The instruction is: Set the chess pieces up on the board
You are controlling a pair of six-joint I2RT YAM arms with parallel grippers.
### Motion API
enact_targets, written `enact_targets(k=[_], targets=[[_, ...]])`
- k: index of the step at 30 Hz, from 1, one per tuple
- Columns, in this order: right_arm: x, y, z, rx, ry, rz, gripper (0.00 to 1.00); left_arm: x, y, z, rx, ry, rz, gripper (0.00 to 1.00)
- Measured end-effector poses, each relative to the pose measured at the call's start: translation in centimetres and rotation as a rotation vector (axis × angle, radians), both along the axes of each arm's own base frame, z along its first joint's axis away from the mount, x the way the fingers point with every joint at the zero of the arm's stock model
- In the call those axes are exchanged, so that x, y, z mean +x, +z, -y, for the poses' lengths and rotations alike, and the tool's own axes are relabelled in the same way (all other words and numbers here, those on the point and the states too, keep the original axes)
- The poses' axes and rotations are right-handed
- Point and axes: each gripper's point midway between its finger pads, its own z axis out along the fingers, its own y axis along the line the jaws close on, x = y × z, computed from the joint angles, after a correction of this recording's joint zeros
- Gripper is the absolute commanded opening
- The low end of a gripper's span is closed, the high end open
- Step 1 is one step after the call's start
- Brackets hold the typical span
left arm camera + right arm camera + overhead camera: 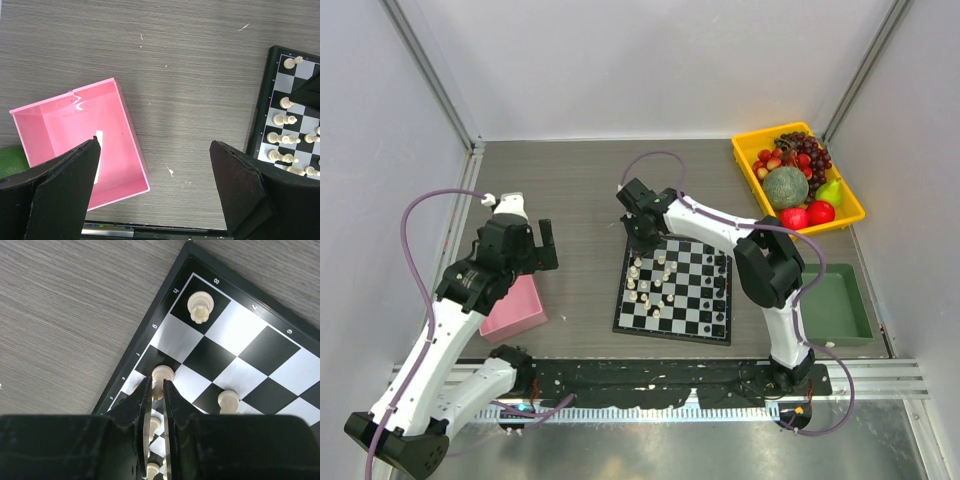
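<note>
grey wood-grain table (570,190) enclosed by plain white walls (650,60), metal posts in the corners, even light

tiny white chess pieces (650,283) upright on checkered board (695,295), black ones (721,290) opposite

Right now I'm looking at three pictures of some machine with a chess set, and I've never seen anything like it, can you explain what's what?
These are two white robot arms bolted to a table edge. The wide picture looks down from above; the other two come from a small camera on each wrist.

On the table lie a checkered board with tiny chess pieces, a pink box, a yellow bin of fruit and a green tray.

The left gripper hangs open, holding nothing, near the far end of the pink box. The right gripper is down at the board's far left corner, its fingers pinched on one white piece near the edge.
</note>
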Motion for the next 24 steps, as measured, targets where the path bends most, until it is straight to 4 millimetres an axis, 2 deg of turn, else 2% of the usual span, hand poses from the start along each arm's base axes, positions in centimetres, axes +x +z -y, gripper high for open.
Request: enact_targets(k=[11,16,24], targets=[[0.58,0.03,-0.78,0.015,-0.004,0.002,0.19,-0.01,-0.09,-0.04,0.002,0.001,-0.005,1.00],[0.52,0.01,-0.85,0.018,-0.004,-0.002,0.31,0.00,-0.13,-0.03,0.003,0.001,-0.006,1.00],[0.46,-0.09,-0.95,0.014,-0.001,0.001,0.43,0.00,-0.18,0.04,0.001,-0.002,-0.009,1.00]])
